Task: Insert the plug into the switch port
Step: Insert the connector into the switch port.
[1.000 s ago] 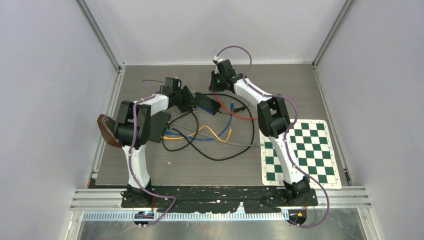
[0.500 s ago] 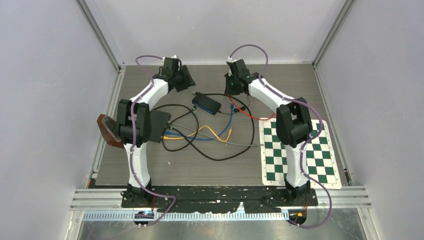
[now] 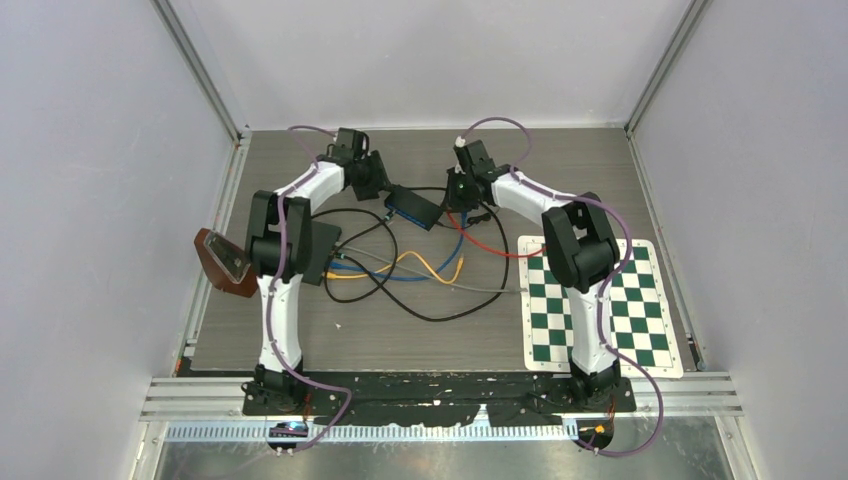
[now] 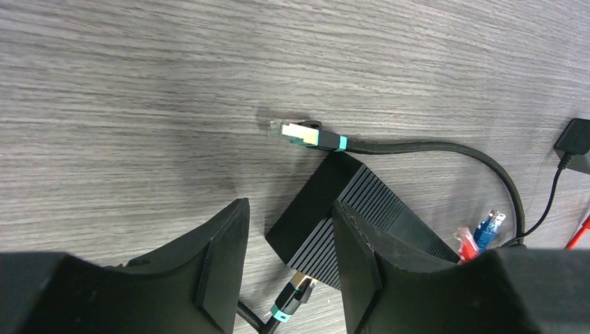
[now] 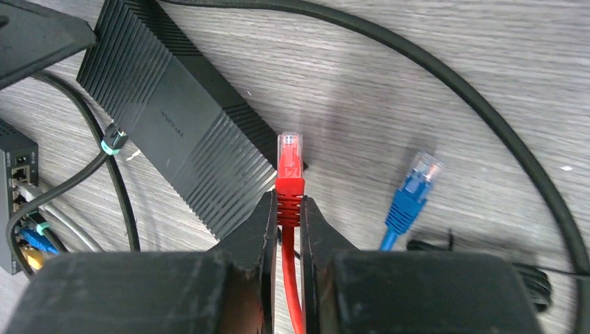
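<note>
The black ribbed switch (image 3: 413,207) lies at the back middle of the table. My right gripper (image 3: 460,192) is just right of it and shut on a red plug (image 5: 289,170), whose clear tip points past the switch's (image 5: 184,129) right end. My left gripper (image 3: 373,180) is open at the switch's left end. In the left wrist view its jaws (image 4: 291,216) stand either side of the switch's corner (image 4: 348,202). A black teal-banded plug (image 4: 304,133) lies loose beyond it. Another teal-banded plug (image 4: 296,296) meets the switch's near face.
A loose blue plug (image 5: 414,188) lies right of the red one. Orange, blue, grey and black cables (image 3: 420,272) tangle mid-table. A small grey switch (image 5: 15,188) holds several cables. A checkerboard mat (image 3: 600,305) lies right, a brown object (image 3: 222,262) left.
My left gripper lifted away toward the back, then came back to the switch's left end. My right gripper moved forward from the back, carrying the red plug to the switch's right end.
</note>
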Tool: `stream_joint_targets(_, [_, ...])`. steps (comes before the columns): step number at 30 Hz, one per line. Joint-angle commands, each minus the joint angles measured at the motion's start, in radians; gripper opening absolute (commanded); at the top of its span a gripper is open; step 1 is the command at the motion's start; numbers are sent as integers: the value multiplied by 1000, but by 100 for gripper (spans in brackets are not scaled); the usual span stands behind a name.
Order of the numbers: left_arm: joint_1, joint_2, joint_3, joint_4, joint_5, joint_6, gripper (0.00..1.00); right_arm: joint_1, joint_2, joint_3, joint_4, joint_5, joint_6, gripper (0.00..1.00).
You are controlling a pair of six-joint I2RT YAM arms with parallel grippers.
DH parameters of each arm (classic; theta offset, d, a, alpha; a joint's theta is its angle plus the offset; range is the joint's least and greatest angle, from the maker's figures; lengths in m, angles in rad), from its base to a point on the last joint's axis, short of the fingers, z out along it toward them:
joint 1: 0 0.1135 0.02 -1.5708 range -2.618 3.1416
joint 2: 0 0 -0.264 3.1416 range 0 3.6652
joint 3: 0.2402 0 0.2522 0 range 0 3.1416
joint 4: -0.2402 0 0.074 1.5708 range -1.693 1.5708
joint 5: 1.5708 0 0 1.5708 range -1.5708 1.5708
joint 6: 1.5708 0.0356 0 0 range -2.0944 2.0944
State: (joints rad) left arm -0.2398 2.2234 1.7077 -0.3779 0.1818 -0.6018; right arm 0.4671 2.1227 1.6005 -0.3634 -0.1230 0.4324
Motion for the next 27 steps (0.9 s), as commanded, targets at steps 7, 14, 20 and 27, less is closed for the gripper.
stream_joint_targets(7, [0,-81,-102,12,57,8,49,12,113,113,73,-81,89,5])
stream_joint_targets(14, [0,-136,-163,31,83,-30,48,16,140,142,135,-58,128,5])
stream_joint_targets(20, [-3,-194,-252,94,116,-109,46,7,248,369,76,-16,56,5])
stream_joint_targets(27, [-2,-264,-335,133,92,-166,45,1,310,548,21,38,-152,5])
